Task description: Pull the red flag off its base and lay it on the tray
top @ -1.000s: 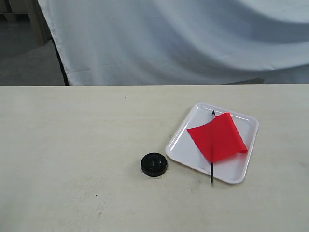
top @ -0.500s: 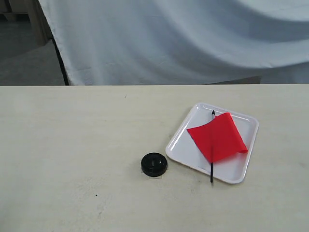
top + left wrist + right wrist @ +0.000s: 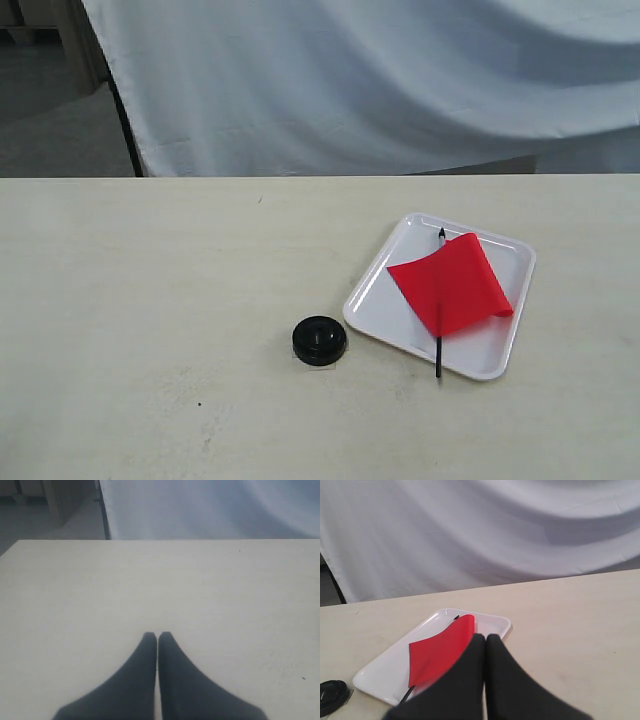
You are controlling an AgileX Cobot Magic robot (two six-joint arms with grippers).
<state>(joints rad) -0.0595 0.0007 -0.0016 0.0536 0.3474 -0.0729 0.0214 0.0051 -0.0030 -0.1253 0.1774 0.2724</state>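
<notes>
The red flag [image 3: 455, 285] lies on the tray [image 3: 385, 305], off its base [image 3: 319, 340] (done, I judge), with my left pincer [image 3: 157, 636] and right pincer [image 3: 485, 637] closed and empty.

— Where does the exterior camera stand?
— Above the near edge of the table [image 3: 150, 280], tilted down toward the white curtain [image 3: 350, 90]. The tray [image 3: 375, 290] lies right of centre in the frame.
— And the wrist cameras?
— Each looks low toward that curtain. The view past the right gripper [image 3: 485, 637], close in, shares the tray, red flag [image 3: 440, 650] and base [image 3: 332, 695] with the exterior. The view past the left gripper [image 3: 158, 636] shares only tabletop.
</notes>
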